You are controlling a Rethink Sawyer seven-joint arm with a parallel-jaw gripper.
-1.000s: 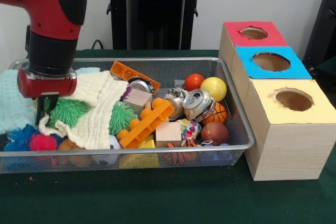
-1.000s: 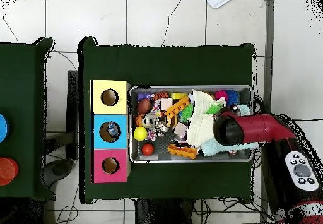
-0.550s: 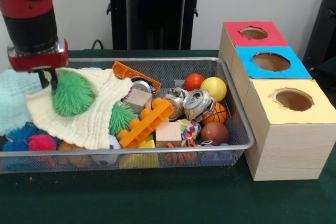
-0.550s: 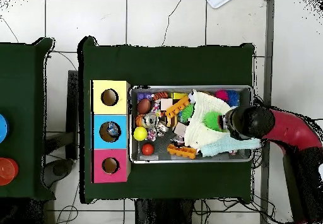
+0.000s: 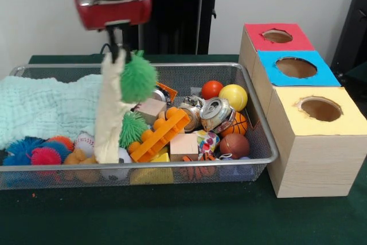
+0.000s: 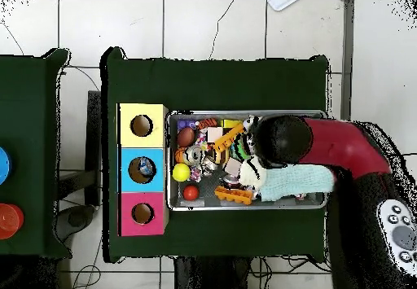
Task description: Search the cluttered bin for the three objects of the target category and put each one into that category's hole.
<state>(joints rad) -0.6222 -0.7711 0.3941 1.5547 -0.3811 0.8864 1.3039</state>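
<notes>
Gripper [image 5: 118, 50], clamped on green spiky ball [image 5: 138, 80] plus cream cloth [image 5: 109, 113], should shed cloth above the bin [image 5: 261, 120] before traveling.

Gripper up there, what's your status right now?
Gripper shut on fuzzy green spiky ball, lifted above wire mesh bin. Cream cloth caught too, dangling into the bin.

Dark green tabletop [image 5: 189, 216], white tiled floor [image 6: 212, 25] around it, second green table [image 6: 32, 98] past its edge with a blue disc [image 6: 2, 162] and a red disc [image 6: 8, 219], black stand [image 5: 172, 15].
</notes>
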